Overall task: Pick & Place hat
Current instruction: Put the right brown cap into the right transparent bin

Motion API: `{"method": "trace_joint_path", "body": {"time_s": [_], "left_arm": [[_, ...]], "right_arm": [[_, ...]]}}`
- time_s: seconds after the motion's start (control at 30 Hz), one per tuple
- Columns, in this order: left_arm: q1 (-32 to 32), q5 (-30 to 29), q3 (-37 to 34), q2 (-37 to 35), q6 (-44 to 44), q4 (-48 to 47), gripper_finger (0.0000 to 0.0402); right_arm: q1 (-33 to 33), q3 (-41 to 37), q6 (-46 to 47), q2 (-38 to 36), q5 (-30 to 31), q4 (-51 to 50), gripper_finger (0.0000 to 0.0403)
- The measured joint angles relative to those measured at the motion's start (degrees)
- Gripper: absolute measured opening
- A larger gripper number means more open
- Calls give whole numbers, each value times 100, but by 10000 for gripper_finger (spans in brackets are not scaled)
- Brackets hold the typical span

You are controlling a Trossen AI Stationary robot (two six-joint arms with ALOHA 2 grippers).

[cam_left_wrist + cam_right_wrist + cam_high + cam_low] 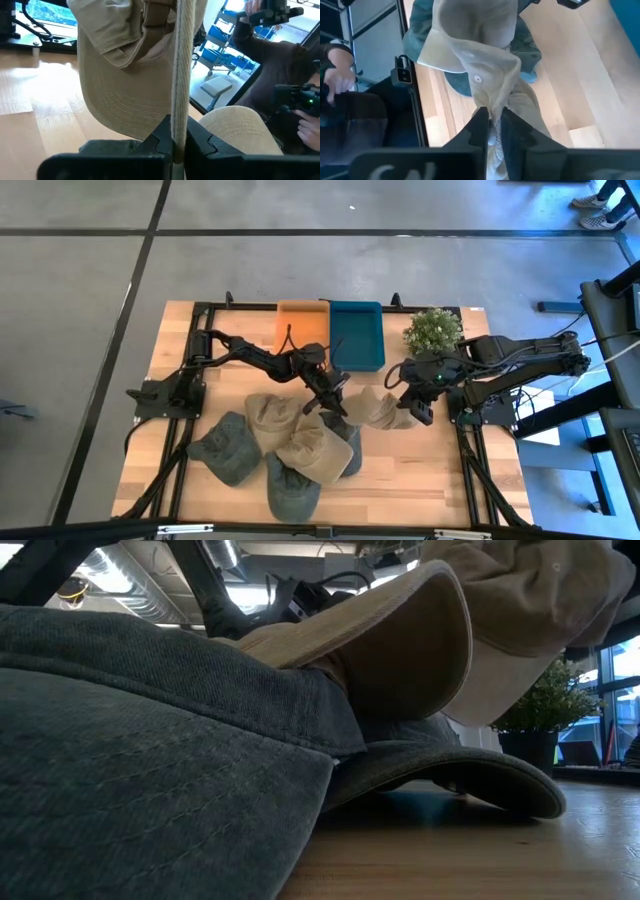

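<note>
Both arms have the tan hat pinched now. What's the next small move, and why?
Probably let go with the left gripper while the right keeps hold: the left gripper clamps the tan hat by its brim, the right gripper its crown, and it hangs above the other hats.

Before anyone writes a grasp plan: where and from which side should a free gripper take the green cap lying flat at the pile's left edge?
Likely the green cap by its brim edge, from the table's left side: nothing covers that flank, while tan caps crowd its right.

On the table: three tan hats (377,411), three grey-green hats (224,447), two bins (356,333), one potted plant (433,330).
</note>
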Motion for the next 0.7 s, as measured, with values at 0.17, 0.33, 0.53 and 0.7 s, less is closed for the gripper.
{"method": "trace_joint_path", "body": {"time_s": [0.17, 0.33, 0.53, 0.7], "left_arm": [[86, -15, 0, 0, -488, 255, 23], [189, 148, 0, 0, -584, 290, 42], [265, 197, 0, -5, -741, 691, 87], [611, 827, -49, -244, -1177, 872, 121]], "right_arm": [[0, 0, -228, 0, 42, 3, 30], [2, 0, -377, 0, 154, 7, 30], [0, 0, -521, -17, 298, 4, 30], [2, 304, -684, -22, 868, -502, 29]]}}
